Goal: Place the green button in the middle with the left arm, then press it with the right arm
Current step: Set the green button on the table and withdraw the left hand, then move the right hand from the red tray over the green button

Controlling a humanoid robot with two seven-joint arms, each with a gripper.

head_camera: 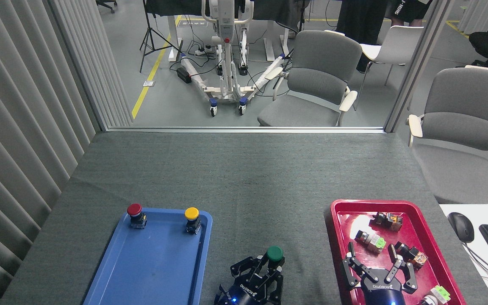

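On the dark grey-green cloth of the table (244, 169) lie two trays. One blue tray (151, 262) sits at the left and one red tray (432, 237) at the right. Between them runs the middle (265, 220), a bare stretch of cloth. Two black grippers show at the near edge. The left gripper (273, 267) is over that bare stretch, nearer the blue tray than the red one, with its fingers (244, 269) closed around the base of the green button (275, 253). The right gripper (373, 260) hangs over the red tray with its fingers (347, 260) spread wide and nothing between them. Three push-buttons can be counted. The red button (134, 210) and the yellow button (191, 213) stand upright at the far end of the blue tray, well apart. The green one has a round dark-green mushroom cap, and its black base is mostly hidden by the fingers. Whether it touches the cloth cannot be told. Several small parts (371, 240) lie scattered in the red tray.
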